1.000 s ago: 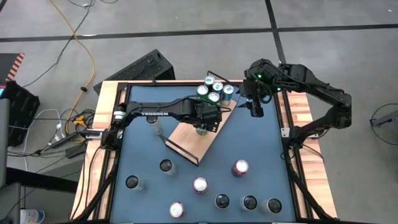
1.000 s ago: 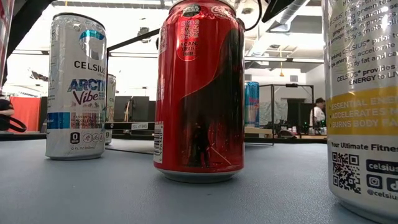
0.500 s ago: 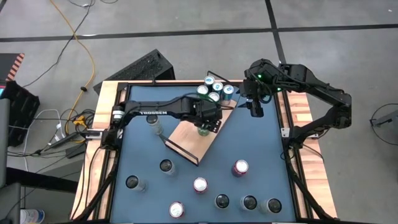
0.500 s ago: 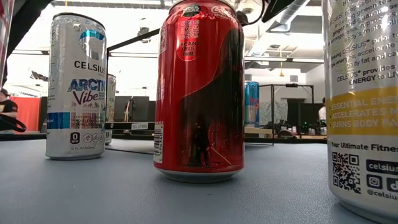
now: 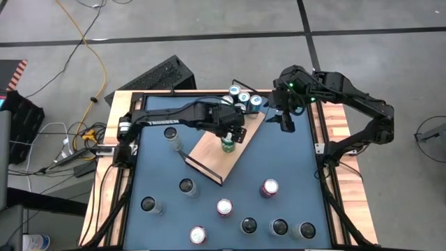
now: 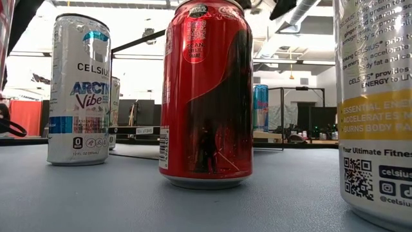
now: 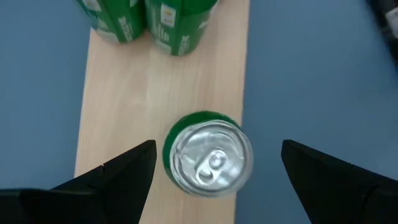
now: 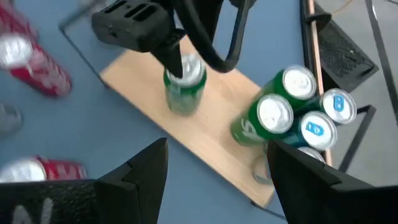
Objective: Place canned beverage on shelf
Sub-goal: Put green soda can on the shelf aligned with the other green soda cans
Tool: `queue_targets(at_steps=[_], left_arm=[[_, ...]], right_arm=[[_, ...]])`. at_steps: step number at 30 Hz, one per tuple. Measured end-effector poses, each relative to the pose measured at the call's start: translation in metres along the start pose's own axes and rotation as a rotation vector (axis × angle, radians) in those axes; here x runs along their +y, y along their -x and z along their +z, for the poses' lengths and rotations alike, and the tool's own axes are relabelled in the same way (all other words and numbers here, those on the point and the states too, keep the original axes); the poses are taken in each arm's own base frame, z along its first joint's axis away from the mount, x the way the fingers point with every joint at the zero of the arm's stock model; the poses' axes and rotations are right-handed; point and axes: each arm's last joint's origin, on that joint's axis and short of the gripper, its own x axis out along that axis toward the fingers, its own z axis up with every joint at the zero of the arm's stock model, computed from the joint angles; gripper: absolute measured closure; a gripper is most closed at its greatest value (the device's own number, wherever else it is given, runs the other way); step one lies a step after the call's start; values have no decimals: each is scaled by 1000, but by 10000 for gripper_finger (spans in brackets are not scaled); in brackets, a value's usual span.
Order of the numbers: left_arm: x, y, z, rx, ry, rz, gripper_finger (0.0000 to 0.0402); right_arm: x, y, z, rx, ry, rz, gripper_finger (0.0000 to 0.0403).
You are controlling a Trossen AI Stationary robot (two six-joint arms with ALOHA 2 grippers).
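Observation:
The shelf (image 5: 212,155) is a light-wood board lying slantwise on the blue tabletop. A green can (image 5: 227,145) stands upright on its base on the board, also seen in the left wrist view (image 7: 208,154) and the right wrist view (image 8: 184,87). Several green and blue cans (image 5: 240,99) stand together at the board's far end. My left gripper (image 5: 234,134) is open above the green can, with a gap between the fingers and the can's top below them. My right gripper (image 5: 286,123) is open and empty, right of the board's far end.
Several loose cans stand on the near half of the table, among them a red one (image 5: 269,187) and a silver one (image 5: 186,185). One more can (image 5: 171,137) stands left of the board. The low view is filled by a red can (image 6: 206,96) and a white can (image 6: 78,90). A wooden rim (image 5: 338,132) borders the table.
My left gripper has gone up and a little toward the table's far edge, off the green can. The can stays upright on the board and now shows more fully from above.

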Motion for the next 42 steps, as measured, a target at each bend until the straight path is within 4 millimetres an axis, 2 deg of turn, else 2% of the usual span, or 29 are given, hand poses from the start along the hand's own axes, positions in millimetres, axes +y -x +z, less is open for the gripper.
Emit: queue_targets(at_steps=[5,11,14,17,23,27,29,32,35,38,40,42], left_arm=[[4,39,7,-16,-45,-95,72],[14,103,5,20,-131,-307,72],[14,137,-10,63,-240,-449,72],[9,160,-32,62,-272,-501,72],[-13,179,-85,45,-311,-513,72],[-16,181,-108,-1,-294,-425,72],[-4,189,-108,-42,-318,-356,72],[25,217,-108,-80,-392,-301,72],[50,240,-117,-81,-436,-270,72],[66,254,-131,-155,-498,-197,72],[76,262,-137,-236,-517,-212,72],[96,264,-141,-262,-537,-201,72]], right_arm=[[1,0,6,-51,-109,-5,144],[2,0,8,-70,-133,-5,144],[2,0,8,-72,-145,-2,144],[5,-7,13,-79,-158,10,144],[11,-36,29,-85,-129,47,144],[19,-62,42,-104,-113,74,144],[23,-73,48,-116,-135,76,144],[28,-89,58,-143,-166,23,144],[31,-104,66,-171,-183,-34,144],[35,-117,72,-199,-214,-41,144],[39,-124,74,-194,-240,-33,144],[40,-134,73,-166,-272,-26,144]])
